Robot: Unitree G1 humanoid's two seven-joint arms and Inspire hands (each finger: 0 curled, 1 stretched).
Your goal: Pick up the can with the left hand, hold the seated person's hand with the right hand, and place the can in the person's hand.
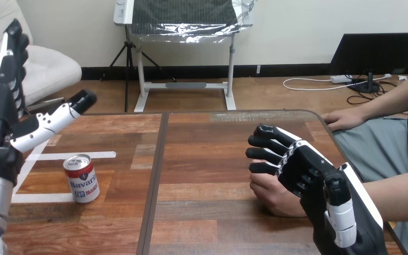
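Observation:
A red-and-white can [81,178] stands upright on the left part of the wooden table [212,159]. My left hand [0,122] is raised above and to the left of the can, apart from it, open with fingers straight up and its thumb reaching out to the right. My right hand [303,170] lies over the person's hand [272,195], which rests on the table at the right. Its fingers reach leftward past that hand, only slightly bent and not curled round it.
The person's other hand [345,118] rests at the table's far right corner. White tape lines [79,155] mark the tabletop around the can. A dark seam [156,180] runs down the table between the can and the hands.

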